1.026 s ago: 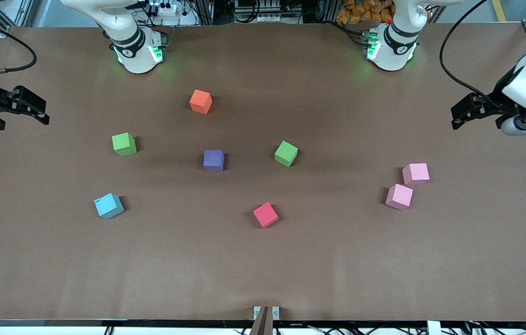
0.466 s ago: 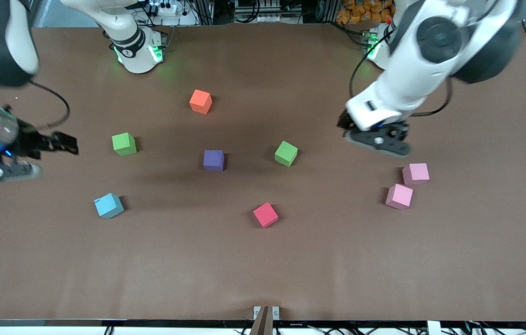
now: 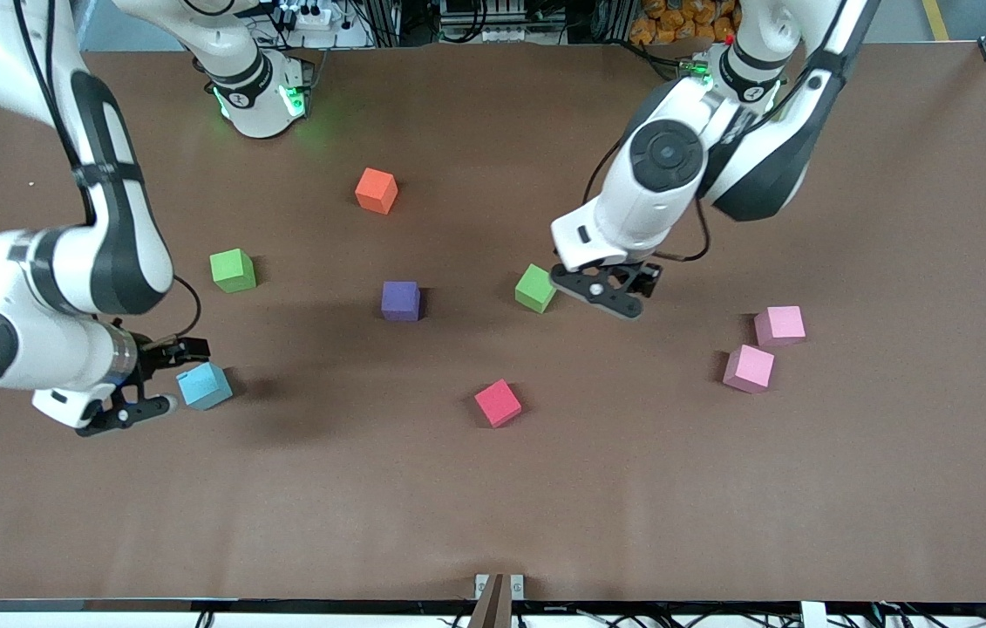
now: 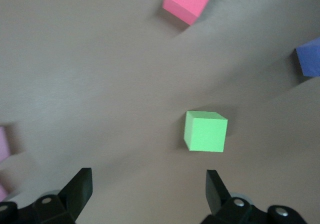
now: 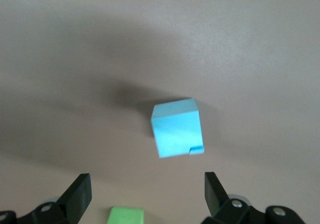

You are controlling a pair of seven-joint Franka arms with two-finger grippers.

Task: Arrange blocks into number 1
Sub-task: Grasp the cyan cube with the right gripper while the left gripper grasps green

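Eight blocks lie scattered on the brown table (image 3: 493, 506): orange (image 3: 376, 190), green (image 3: 232, 269), purple (image 3: 400, 300), a second green (image 3: 535, 288), light blue (image 3: 204, 385), red (image 3: 498, 402) and two pink ones (image 3: 779, 325) (image 3: 749, 368). My left gripper (image 3: 606, 292) hangs open just beside the second green block (image 4: 205, 131), on the side toward the pink pair, with nothing between its fingers (image 4: 149, 189). Open and empty as well, my right gripper (image 3: 168, 379) hangs well above the table near the light blue block (image 5: 177, 128), which lies ahead of its fingertips (image 5: 148, 194).
The two arm bases (image 3: 261, 96) (image 3: 732, 92) stand along the table's edge farthest from the front camera. A small metal bracket (image 3: 499, 586) sits at the edge nearest that camera. The red block (image 4: 189, 1) and purple block (image 4: 309, 58) show in the left wrist view.
Both arms have swung in from the table's ends and come down, the left gripper toward the second green block, the right gripper toward the light blue block. No block has moved.
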